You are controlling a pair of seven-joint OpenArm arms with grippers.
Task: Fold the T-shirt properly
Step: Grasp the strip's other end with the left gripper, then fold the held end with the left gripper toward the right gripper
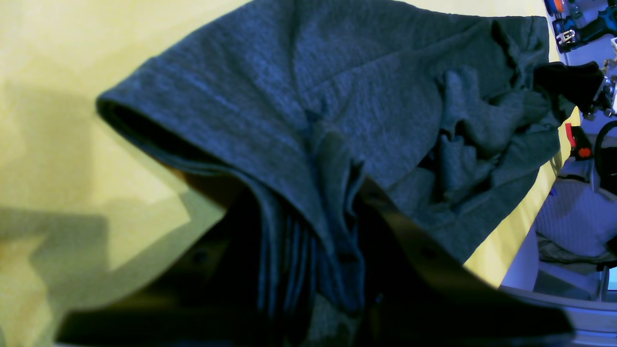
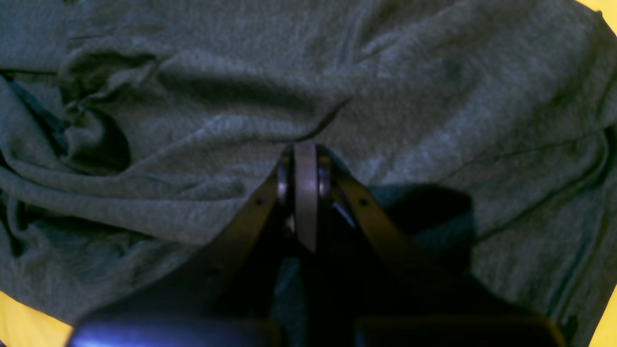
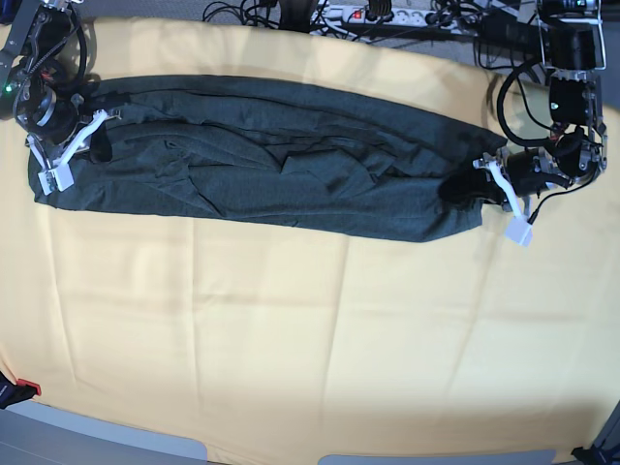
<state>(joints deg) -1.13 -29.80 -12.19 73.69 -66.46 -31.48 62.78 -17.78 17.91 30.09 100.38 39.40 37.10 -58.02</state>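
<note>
Fabric of the dark teal-grey heathered knit T-shirt [image 3: 262, 165] lies as a long rumpled band across the yellow cloth-covered table [image 3: 310, 329]. Left gripper [image 1: 332, 231] pinches one end's bunched cloth; right gripper [image 2: 305, 164] is closed at the other end. Only a crosswise fold or two seemingly remain.

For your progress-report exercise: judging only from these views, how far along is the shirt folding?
Done: the dark teal-grey knit T-shirt lies as a long narrow band across the yellow cloth-covered table, seemingly folded lengthwise, though wrinkled mid-band. In hand: the left gripper pinches bunched fabric at one end; the right gripper is shut at the other. Left: folding the ends together crosswise into a compact stack.
</note>
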